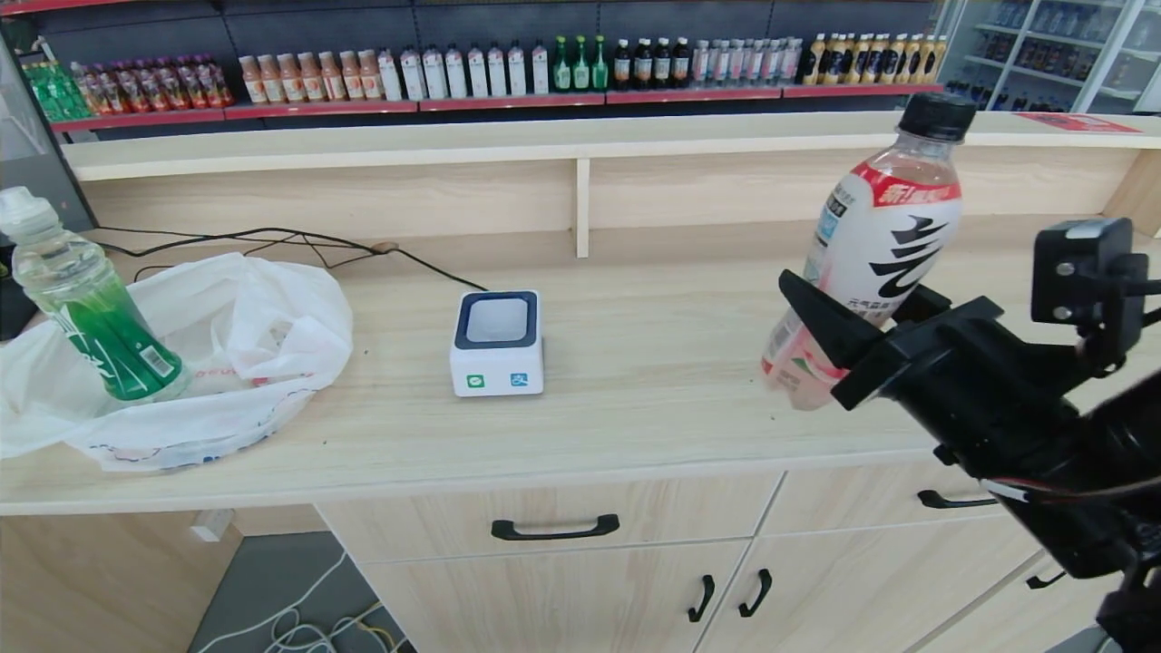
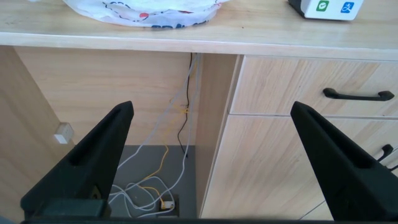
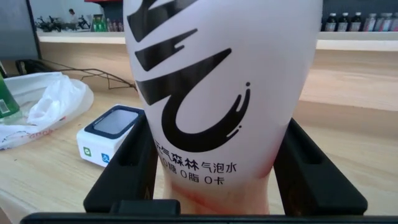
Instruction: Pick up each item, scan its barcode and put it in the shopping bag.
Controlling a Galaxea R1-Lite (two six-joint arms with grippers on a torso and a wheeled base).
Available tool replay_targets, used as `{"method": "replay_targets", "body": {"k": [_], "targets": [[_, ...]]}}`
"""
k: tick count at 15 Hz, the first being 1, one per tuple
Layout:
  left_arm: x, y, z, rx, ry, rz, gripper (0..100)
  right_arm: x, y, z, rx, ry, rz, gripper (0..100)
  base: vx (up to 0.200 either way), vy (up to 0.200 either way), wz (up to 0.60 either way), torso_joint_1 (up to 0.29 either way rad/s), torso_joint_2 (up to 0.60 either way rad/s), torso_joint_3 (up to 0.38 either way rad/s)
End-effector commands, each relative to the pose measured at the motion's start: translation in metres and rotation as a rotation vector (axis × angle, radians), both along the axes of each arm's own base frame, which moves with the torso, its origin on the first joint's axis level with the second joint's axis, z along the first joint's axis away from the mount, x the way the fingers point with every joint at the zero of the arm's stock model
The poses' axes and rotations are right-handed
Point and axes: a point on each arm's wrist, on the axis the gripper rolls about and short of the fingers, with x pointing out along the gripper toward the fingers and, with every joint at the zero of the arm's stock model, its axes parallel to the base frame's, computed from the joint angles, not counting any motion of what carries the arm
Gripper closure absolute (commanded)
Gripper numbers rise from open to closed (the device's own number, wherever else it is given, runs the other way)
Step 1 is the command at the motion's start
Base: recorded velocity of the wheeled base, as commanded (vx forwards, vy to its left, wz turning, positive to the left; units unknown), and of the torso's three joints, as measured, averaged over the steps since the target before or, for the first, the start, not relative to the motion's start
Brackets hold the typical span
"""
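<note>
My right gripper point(image 1: 848, 340) is shut on a pink drink bottle point(image 1: 871, 245) with a white label and black cap, held tilted above the right part of the counter. In the right wrist view the bottle point(image 3: 217, 93) sits between the black fingers point(image 3: 124, 168). The white barcode scanner point(image 1: 497, 343) stands mid-counter, left of the held bottle. A green bottle point(image 1: 86, 304) stands inside the white shopping bag point(image 1: 245, 336) at the counter's left end. My left gripper point(image 2: 211, 162) hangs open in front of the counter, higher than its top, facing the cabinet front.
A black cable point(image 1: 272, 243) runs along the counter behind the bag to the scanner. A raised wooden ledge point(image 1: 580, 145) borders the counter's far side, with drink shelves behind. Drawers with black handles point(image 1: 555, 529) lie below. Loose wires point(image 2: 155, 186) hang under the counter.
</note>
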Motion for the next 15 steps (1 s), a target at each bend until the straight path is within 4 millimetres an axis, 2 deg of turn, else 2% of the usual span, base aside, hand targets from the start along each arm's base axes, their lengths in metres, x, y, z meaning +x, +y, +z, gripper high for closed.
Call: {"method": "replay_targets", "body": {"k": [1,4,8,10,15], "targets": [[0.000,0.000,0.000,0.000,0.000,-0.001,0,-0.030,-0.016,0.007,0.011,-0.033,0.009,100,0.000,0.000,0.00,0.000,0.00,0.000],[0.000,0.000,0.000,0.000,0.000,-0.001,0,-0.044,-0.025,0.008,0.017,-0.047,0.011,100,0.000,0.000,0.00,0.000,0.00,0.000],[0.000,0.000,0.000,0.000,0.000,-0.001,0,-0.049,-0.020,0.008,0.025,-0.042,0.049,100,0.000,0.000,0.00,0.000,0.00,0.000],[0.000,0.000,0.000,0.000,0.000,-0.001,0,-0.053,-0.016,0.016,0.048,-0.071,0.133,100,0.000,0.000,0.00,0.000,0.00,0.000],[0.000,0.000,0.000,0.000,0.000,0.001,0,-0.039,-0.004,0.027,0.117,0.026,0.415,100,0.000,0.000,0.00,0.000,0.00,0.000]]}}
